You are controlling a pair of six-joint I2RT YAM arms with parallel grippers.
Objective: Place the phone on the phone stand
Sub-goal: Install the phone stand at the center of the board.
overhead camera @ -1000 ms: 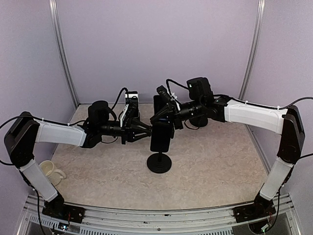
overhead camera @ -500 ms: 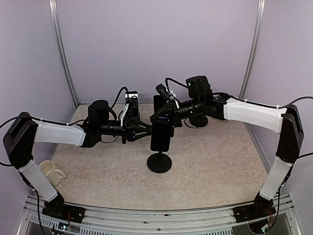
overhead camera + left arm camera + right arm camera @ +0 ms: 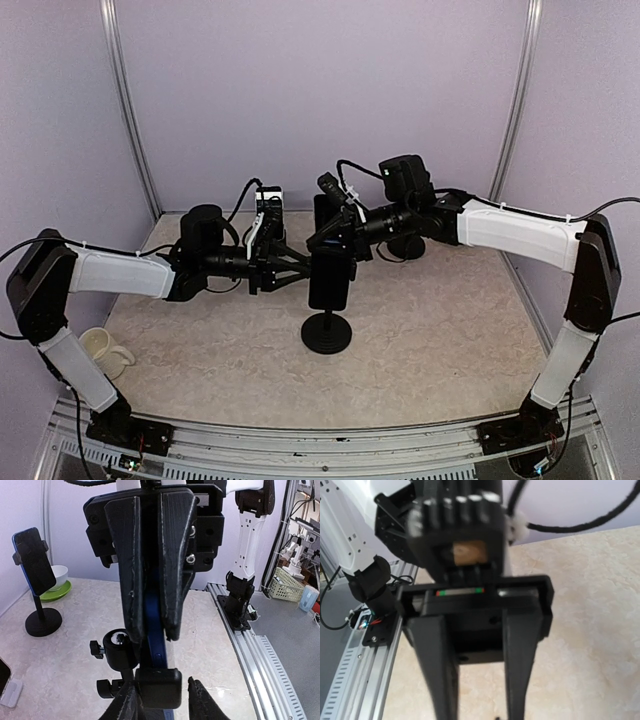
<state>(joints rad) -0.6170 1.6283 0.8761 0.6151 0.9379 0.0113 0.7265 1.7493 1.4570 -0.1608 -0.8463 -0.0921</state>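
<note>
A dark phone point(image 3: 330, 283) with a blue edge point(image 3: 154, 625) stands upright over the black phone stand point(image 3: 326, 335) at mid-table. My right gripper point(image 3: 335, 250) is shut on its upper part; its fingers point(image 3: 172, 555) pinch the blue edge. The phone's lower end reaches below the stand's black clamp point(image 3: 157, 687). My left gripper point(image 3: 160, 700) is open around that clamp: one fingertip touches it, the other stands off with a gap. The right wrist view shows the left gripper's fingers point(image 3: 520, 670) spread apart, and neither the phone nor the right gripper's own fingertips.
A second phone on another stand point(image 3: 42, 622) stands at the back with a white cup on a green saucer point(image 3: 60, 580). A white mug point(image 3: 100, 348) sits near the left arm's base. A metal rail point(image 3: 330, 435) runs along the near edge.
Almost nothing. The right wrist has barely moved; the phone and the left gripper hold their places.
</note>
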